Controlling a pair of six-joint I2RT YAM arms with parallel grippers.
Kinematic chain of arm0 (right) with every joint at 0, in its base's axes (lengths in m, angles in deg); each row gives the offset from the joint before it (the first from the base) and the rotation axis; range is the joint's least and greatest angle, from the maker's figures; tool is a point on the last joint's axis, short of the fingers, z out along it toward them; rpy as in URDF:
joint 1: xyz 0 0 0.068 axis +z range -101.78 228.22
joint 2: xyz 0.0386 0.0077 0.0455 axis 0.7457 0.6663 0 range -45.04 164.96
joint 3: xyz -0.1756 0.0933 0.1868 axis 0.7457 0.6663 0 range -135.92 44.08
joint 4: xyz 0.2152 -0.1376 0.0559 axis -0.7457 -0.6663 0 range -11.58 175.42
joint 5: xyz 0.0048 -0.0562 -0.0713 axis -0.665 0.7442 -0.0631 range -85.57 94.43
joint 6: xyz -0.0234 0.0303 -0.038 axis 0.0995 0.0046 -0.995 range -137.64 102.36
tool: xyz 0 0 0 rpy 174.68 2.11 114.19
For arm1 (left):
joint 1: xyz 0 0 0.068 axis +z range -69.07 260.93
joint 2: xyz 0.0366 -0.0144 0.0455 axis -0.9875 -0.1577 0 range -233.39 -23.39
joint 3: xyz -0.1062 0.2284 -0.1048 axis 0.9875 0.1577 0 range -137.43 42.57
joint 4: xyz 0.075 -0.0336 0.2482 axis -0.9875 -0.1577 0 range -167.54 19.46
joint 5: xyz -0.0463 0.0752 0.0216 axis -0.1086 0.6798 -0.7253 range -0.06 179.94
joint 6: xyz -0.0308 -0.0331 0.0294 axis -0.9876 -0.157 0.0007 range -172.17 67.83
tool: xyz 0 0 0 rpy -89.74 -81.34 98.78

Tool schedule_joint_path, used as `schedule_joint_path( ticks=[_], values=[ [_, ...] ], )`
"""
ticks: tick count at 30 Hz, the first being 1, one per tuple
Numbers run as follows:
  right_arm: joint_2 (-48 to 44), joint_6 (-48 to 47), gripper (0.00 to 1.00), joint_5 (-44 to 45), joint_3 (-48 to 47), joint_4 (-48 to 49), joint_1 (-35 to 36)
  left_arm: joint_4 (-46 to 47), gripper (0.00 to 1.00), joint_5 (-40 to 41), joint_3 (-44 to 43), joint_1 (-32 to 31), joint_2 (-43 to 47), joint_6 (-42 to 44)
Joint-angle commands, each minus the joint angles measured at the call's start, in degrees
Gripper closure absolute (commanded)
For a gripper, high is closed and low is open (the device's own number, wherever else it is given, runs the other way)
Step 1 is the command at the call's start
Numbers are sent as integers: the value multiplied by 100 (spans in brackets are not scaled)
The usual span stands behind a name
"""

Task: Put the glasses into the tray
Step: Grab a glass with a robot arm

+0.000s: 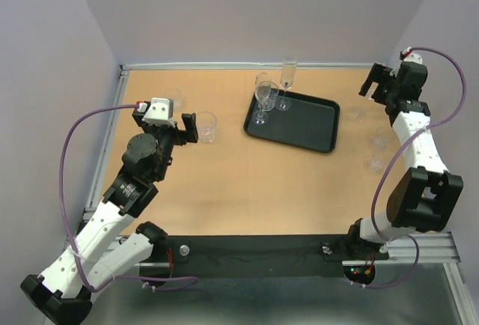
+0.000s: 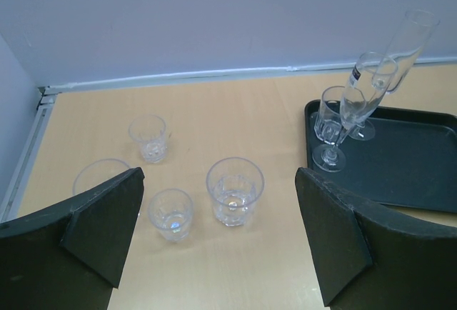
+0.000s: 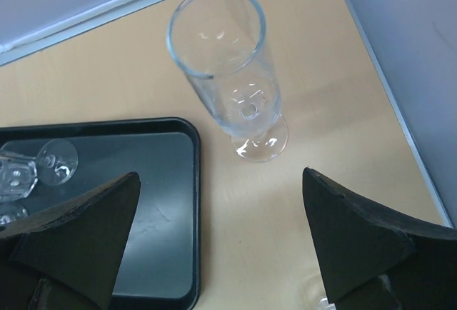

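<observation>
A: What's where?
B: Clear stemmed glasses point(image 1: 263, 96) stand in the flat black low-rimmed tray point(image 1: 307, 126); faceted tumblers point(image 2: 234, 190) sit on the tan counter point(image 1: 224, 183), sharp only from the left wrist.
A: Jaws?
B: Both pairs spread, empty. Right wrist shows a smooth flute point(image 3: 235, 74) beside the tray.

No text or label can be read.

clear glasses point(image 1: 263, 93) in and around my black tray point(image 1: 307, 126)
i'm seeing stemmed ones standing upright in its far-left corner, short tumblers point(image 2: 235, 190) sitting out to its left, a flute point(image 3: 235, 74) standing just beside another corner.
</observation>
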Motion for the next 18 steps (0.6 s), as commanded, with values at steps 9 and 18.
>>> schedule_joint_path(
  ticks=[9,18],
  values=[
    [1200,-29,0,493,-1098,797,-30,335,1,-18,8,30,119,9],
    [1789,-390,1,396,-1731,921,-30,335,1,-10,8,38,92,26]
  ],
)
